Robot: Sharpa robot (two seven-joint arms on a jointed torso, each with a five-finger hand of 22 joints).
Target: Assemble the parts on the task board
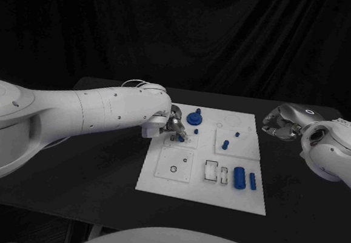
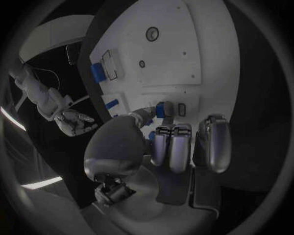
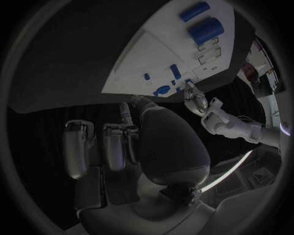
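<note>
Parts sit scattered over the white task board [image 1: 201, 192], which lies in the middle of the black worktop [image 1: 89, 170]. At about 4 o'clock on the board a fat blue cylinder [image 1: 239, 177] lies on its side with a thinner blue pin [image 1: 253, 181] just beside it, both near 2 empty rectangular slots [image 1: 211, 171]. These look parked there, waiting their turn. Toward 12 o'clock a blue knobbed peg [image 1: 194, 118] stands upright, and a short blue peg [image 1: 225, 145] stands in a square plate at about 1 o'clock.

The left hand [image 1: 168, 126] reaches over the board's 10 o'clock corner. In the left wrist view its thumb and a finger pinch a small blue piece [image 2: 161, 109], already set down in a small plate on the board next to a small dark slot [image 2: 182, 109]. The other fingers [image 2: 171, 147] stay curled back, probably to keep them off the neighbouring parts while the piece is let go. My guess is that this piece is already in place and about to be let go; the fit looks tight, so a slight tilt could have jammed it.

The right hand [image 1: 283, 123] rests off the board's 2 o'clock corner, well apart from every part. Its fingers [image 3: 116, 147] are loosely curled around nothing, seemingly kept out of the way so the left arm has room.
</note>
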